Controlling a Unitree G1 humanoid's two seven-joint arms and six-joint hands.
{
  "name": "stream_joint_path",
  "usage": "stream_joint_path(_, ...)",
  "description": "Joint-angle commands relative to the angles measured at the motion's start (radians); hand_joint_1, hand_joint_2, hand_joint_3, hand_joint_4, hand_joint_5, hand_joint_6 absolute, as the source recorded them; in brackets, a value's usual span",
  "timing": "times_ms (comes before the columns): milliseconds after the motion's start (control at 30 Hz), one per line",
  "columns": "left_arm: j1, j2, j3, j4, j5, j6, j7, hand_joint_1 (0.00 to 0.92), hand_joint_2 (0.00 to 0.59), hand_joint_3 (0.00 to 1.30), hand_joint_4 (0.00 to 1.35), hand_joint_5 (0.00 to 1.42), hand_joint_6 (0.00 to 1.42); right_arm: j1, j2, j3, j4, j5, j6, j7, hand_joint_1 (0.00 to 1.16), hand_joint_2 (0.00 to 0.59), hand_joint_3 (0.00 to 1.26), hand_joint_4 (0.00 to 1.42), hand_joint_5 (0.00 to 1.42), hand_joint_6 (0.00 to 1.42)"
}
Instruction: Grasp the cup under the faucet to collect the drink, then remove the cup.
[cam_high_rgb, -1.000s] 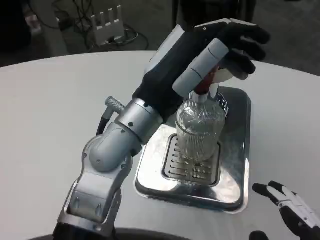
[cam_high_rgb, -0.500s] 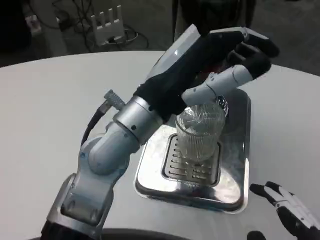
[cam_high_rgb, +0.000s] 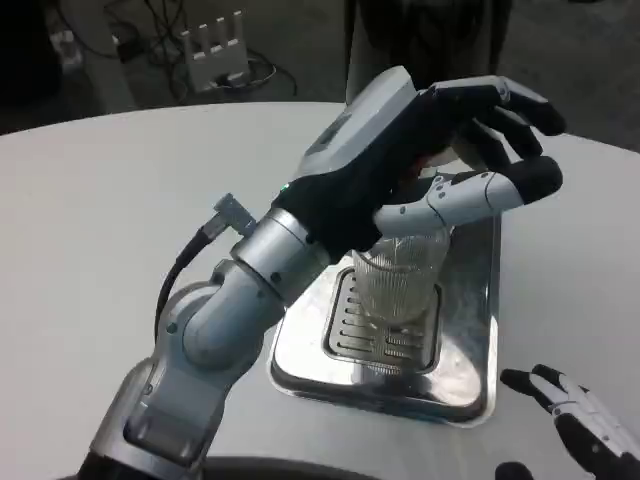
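A clear ribbed glass cup (cam_high_rgb: 396, 287) stands upright on the slotted grate (cam_high_rgb: 374, 340) of a steel drip tray (cam_high_rgb: 472, 330). My left hand (cam_high_rgb: 430, 150) hovers over the cup's mouth, its fingers spread toward the right and nothing held in them. It hides the faucet except for a sliver of red (cam_high_rgb: 432, 160). The cup's upper rim is behind the thumb (cam_high_rgb: 470, 196). At the lower right corner my right hand (cam_high_rgb: 580, 420) rests low near the table edge, fingers apart and empty, just right of the tray.
My left forearm (cam_high_rgb: 235, 310) crosses the table's middle toward the tray. Beyond the table's far edge, a white device with upright antennas (cam_high_rgb: 215, 45) sits on the floor among cables. White tabletop (cam_high_rgb: 100, 230) lies bare to the left of the tray.
My left hand has rolled over the cup. Its thumb swung from the red tap out to the right, and the fingers spread. The cup and the right hand stayed put.
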Motion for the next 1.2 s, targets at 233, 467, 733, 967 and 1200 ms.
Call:
stream_joint_path(233, 0.036, 0.024, -0.030, -0.028, 0.065, -0.018, 0.019, 0.000, 0.094, 0.50, 0.50, 0.57, 0.55, -0.083, 0.044, 0.040, 0.084, 0.039, 0.048, -0.105, 0.59, 0.345, 0.11, 0.07, 0.00, 0.00)
stream_joint_path(467, 0.037, 0.024, -0.031, -0.036, 0.081, -0.012, 0.024, 0.000, 0.095, 0.50, 0.50, 0.57, 0.55, -0.162, 0.106, 0.124, 0.242, 0.109, 0.050, -0.232, 0.73, 0.263, 0.09, 0.09, 0.05, 0.10)
stream_joint_path(733, 0.048, 0.023, -0.031, -0.043, 0.089, -0.007, 0.032, 0.000, 0.096, 0.51, 0.51, 0.57, 0.56, -0.311, 0.119, 0.161, 0.346, 0.089, 0.081, -0.320, 0.79, 0.223, 0.10, 0.12, 0.08, 0.14)
stream_joint_path(967, 0.050, 0.024, -0.028, -0.047, 0.088, 0.000, 0.034, 0.000, 0.096, 0.52, 0.51, 0.58, 0.56, -0.457, 0.115, 0.149, 0.515, 0.180, 0.039, -0.403, 0.80, 0.212, 0.10, 0.12, 0.10, 0.15)
stream_joint_path(1200, 0.050, 0.027, -0.025, -0.048, 0.084, 0.005, 0.033, 0.000, 0.096, 0.52, 0.51, 0.58, 0.56, -0.549, 0.117, 0.141, 0.606, 0.211, 0.043, -0.487, 0.79, 0.199, 0.10, 0.13, 0.12, 0.15)
